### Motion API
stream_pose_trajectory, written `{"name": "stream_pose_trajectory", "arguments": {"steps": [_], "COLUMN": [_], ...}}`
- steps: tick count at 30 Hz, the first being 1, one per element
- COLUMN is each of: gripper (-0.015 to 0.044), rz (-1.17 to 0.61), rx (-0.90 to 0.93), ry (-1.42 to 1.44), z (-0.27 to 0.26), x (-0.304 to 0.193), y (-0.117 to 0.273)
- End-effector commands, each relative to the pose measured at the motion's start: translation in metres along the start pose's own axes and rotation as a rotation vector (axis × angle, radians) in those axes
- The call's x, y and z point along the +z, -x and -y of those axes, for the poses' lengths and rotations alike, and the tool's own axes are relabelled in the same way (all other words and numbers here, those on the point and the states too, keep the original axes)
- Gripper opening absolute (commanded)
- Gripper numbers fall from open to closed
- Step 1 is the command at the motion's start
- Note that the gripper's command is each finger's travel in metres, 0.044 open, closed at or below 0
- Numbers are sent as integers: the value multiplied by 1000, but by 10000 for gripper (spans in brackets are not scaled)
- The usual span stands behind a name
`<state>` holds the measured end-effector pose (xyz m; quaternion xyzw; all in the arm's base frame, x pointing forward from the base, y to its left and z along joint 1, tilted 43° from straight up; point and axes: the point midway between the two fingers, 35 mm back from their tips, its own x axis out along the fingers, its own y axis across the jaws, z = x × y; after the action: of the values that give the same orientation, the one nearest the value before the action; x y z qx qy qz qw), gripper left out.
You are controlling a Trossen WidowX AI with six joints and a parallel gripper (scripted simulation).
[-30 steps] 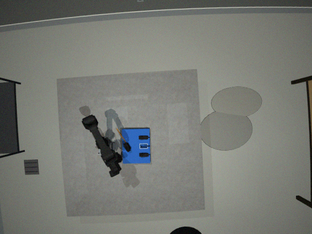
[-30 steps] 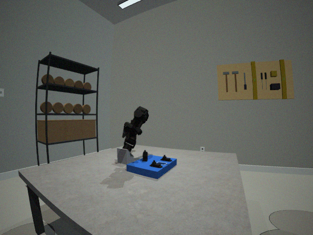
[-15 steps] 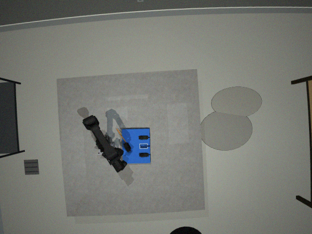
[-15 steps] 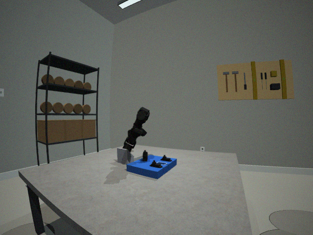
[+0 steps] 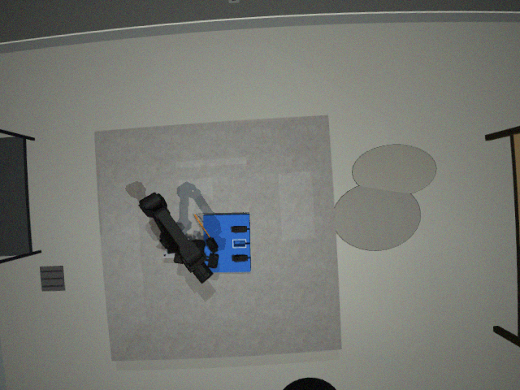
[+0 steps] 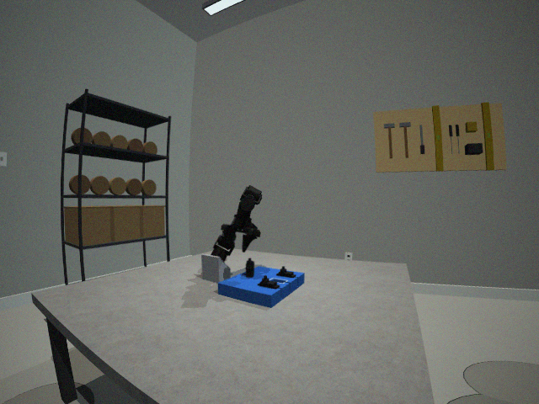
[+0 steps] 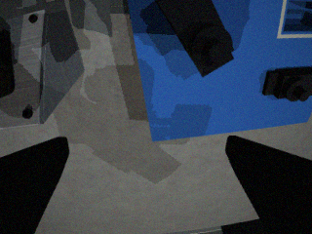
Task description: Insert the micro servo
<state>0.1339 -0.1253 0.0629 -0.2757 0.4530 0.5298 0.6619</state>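
The desk carries everything, a grey slab with my base near the middle of its far edge in the exterior view. My arm slants from that base out toward the blue deck, which lies flat on the desk just beside the base. My claw hangs above the deck's near-base edge, spread almost as wide as it goes, with nothing between its fingers. Two servos sit seated on the deck, and between them lies the white-outlined pocket. The loose micro servo rests on the deck's surface, well apart from the pocket, its orange cable trailing off the deck's edge.
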Motion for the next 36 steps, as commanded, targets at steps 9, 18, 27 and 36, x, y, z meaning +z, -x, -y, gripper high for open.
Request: {"name": "stream_pose_trajectory", "arguments": {"steps": [9,18,27,36], "gripper": [440,440,440,440], "rz": [158,262,269,270], "rx": [-43,-114,-121,-121], "ry": [359,623,642,643], "z": [13,22,24,24], "x": [33,57,63,67], "y": [-4,-3,-16,-32]}}
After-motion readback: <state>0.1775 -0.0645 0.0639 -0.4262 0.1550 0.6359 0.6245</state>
